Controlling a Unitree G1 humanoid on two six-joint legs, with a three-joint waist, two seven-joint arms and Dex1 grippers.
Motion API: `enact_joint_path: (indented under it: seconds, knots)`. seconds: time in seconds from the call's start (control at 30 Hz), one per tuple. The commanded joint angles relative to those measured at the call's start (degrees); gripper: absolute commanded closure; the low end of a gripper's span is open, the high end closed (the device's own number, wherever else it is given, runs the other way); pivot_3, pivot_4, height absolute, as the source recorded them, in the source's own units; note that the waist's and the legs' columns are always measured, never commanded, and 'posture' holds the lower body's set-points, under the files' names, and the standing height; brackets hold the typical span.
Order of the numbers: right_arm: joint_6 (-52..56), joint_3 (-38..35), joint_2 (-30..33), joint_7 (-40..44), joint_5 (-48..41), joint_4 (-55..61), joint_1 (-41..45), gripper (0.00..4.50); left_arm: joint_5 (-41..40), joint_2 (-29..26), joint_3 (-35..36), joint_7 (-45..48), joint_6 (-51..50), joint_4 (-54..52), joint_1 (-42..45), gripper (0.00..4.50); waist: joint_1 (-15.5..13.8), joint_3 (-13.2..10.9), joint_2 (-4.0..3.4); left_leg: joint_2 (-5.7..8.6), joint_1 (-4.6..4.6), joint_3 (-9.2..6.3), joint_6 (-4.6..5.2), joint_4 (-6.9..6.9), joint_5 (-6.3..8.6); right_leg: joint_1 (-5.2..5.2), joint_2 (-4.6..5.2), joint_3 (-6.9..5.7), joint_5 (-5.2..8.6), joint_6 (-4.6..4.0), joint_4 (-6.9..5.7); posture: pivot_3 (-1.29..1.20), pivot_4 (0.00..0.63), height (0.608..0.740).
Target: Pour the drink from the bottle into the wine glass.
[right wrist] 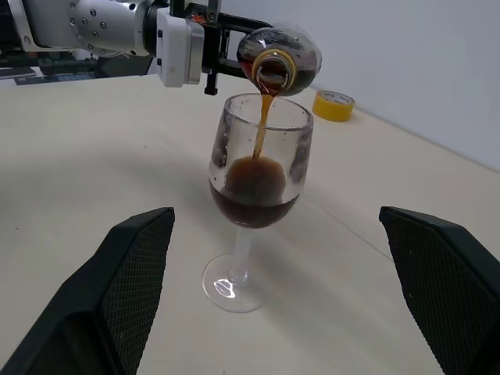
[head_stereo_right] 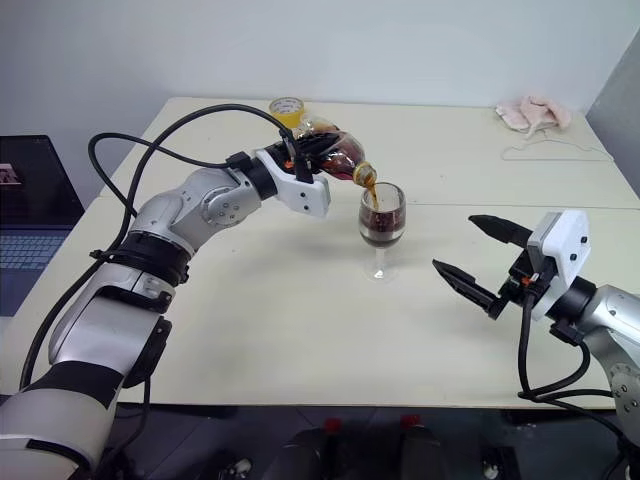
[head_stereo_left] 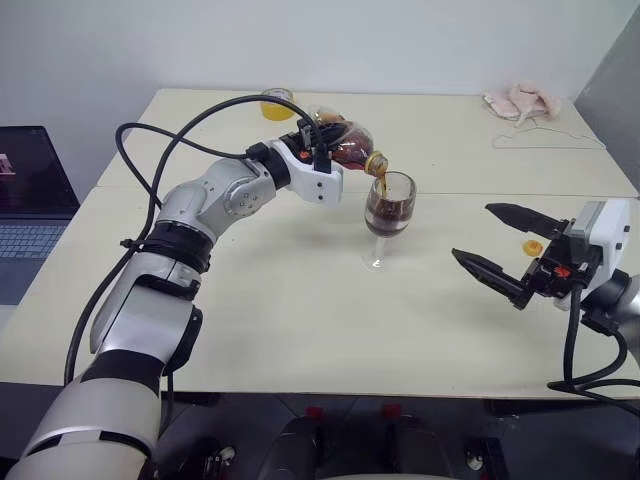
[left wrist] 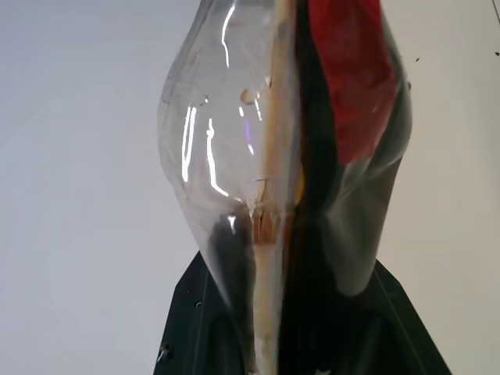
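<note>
My left gripper [head_stereo_left: 318, 136] is shut on the bottle [head_stereo_left: 346, 143], a small clear one with a red label, and holds it tilted with its open mouth over the wine glass [head_stereo_left: 388, 215]. A thin stream of the dark brown drink [right wrist: 263, 125] falls into the bowl, which is roughly half full. The glass stands upright on the cream table [head_stereo_left: 300, 320]. To the right of the glass and apart from it, my right gripper [head_stereo_left: 471, 231] is open, holding nothing. In the left wrist view the bottle [left wrist: 234, 156] sits close between the fingers.
A yellow tape roll [head_stereo_left: 277, 103] lies at the far edge behind the bottle. A small orange cap [head_stereo_left: 533, 247] rests on the table near my right gripper. Pink cloth [head_stereo_left: 522, 100] and a thin wire lie at the far right corner. A laptop [head_stereo_left: 30, 200] sits off the table's left side.
</note>
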State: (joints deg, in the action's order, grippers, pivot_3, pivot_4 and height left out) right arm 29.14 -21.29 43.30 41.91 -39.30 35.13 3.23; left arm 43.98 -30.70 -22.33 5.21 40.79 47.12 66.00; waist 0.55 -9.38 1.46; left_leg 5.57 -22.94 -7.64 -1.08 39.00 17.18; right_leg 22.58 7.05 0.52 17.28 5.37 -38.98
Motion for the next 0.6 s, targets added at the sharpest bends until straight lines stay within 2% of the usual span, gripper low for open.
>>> enact_joint_path:
  seconds: [0.03,0.23,0.4,0.6]
  knots:
    - [-1.49,-0.81,0.17,-0.40,0.22,0.98,0.60,0.00,-0.86,-0.72,0.13,-0.46,0.54,-1.57,2.11,3.75,0.00,0.00,0.00,0.00,0.00,0.00,0.00,0.00,0.00,0.00,0.00,0.00,0.00,0.00,0.00,0.00,0.150,0.740]
    - [-1.41,-0.28,0.22,-0.51,0.44,0.71,0.94,0.00,-2.12,-0.17,0.80,-0.47,0.84,-1.98,1.72,3.75,0.00,0.00,0.00,0.00,0.00,0.00,0.00,0.00,0.00,0.00,0.00,0.00,0.00,0.00,0.00,0.00,0.150,0.740]
    - [-1.38,0.08,0.34,-0.43,0.72,0.45,1.09,0.00,-14.28,3.26,6.04,5.32,-1.81,-1.46,-0.25,3.76,0.00,0.00,0.00,0.00,-0.01,-0.01,0.00,0.02,0.00,0.00,0.01,0.00,0.00,0.00,0.00,0.00,0.150,0.740]
    - [-1.41,0.61,0.62,-0.06,1.10,0.06,1.23,0.00,-24.17,5.89,9.58,11.42,-4.65,-4.35,-2.79,3.76,0.70,0.02,-0.02,-0.02,-0.01,-0.02,0.00,0.01,0.00,0.03,0.00,-0.01,0.00,0.00,-0.02,0.00,0.150,0.740]
